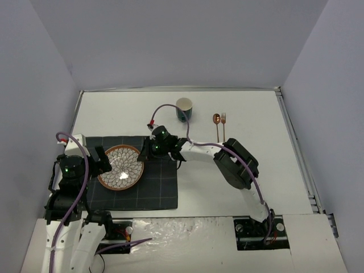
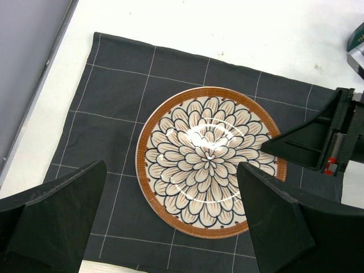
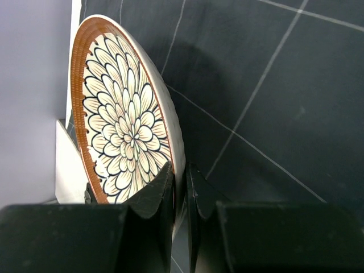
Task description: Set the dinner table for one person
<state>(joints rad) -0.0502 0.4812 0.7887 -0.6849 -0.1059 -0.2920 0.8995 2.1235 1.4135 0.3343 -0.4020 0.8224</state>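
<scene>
At the 8 o'clock sector of the tabletop (image 1: pixel 250 114), a dark grid-lined placemat (image 1: pixel 159 193) carries the flower-patterned plate (image 1: pixel 120 168). The right pincer (image 3: pixel 181 173) is clamped on the plate's rim at its 2 o'clock edge. The left pincer (image 2: pixel 172 166) hangs above the plate, jaws fully spread, holding nothing. A cup (image 1: pixel 184 108) stands at 12 o'clock. A spoon (image 1: pixel 216 122) and fork (image 1: pixel 223 122) lie side by side at 1 o'clock.

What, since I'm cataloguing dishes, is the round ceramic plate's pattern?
The plate: dark-outlined cream petals, brown rim; clearest in left wrist view.
</scene>
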